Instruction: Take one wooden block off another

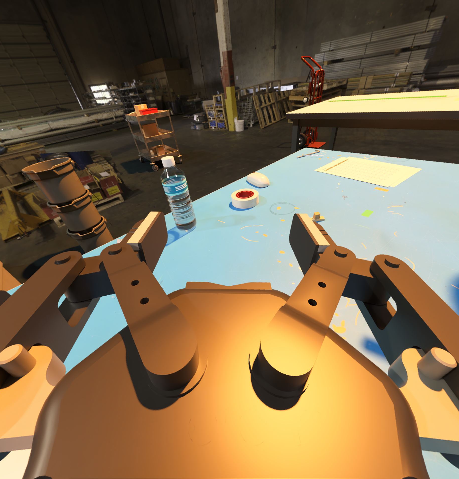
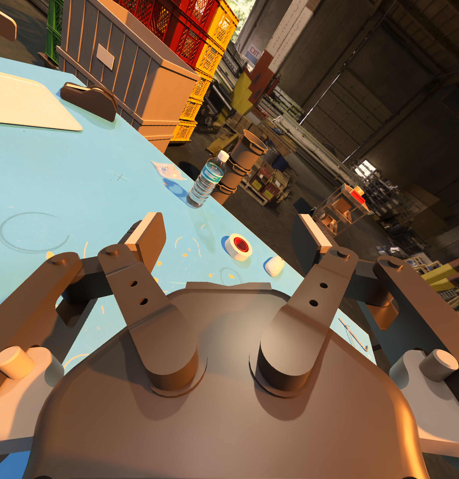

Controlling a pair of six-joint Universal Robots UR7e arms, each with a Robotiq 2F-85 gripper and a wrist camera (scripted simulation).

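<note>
In the left wrist view a small wooden block [image 1: 317,215] sits on top of a flatter wooden block [image 1: 319,219], far off on the light blue table [image 1: 249,248], just past my right fingertip [image 1: 304,228]. My left gripper [image 1: 229,228] is open and empty, above the table and well short of the blocks. My right gripper [image 2: 229,228] is open and empty above the same table near its edge. The blocks do not show in the right wrist view.
A water bottle [image 1: 178,193], a white tape roll with a red core [image 1: 245,198] and a white mouse [image 1: 258,179] stand near the table edge; they also show in the right wrist view: bottle [image 2: 208,179], roll [image 2: 238,246], mouse [image 2: 274,265]. Paper sheets [image 1: 367,170] lie far right. A tape dispenser [image 2: 89,99] and white board [image 2: 29,106] lie far left.
</note>
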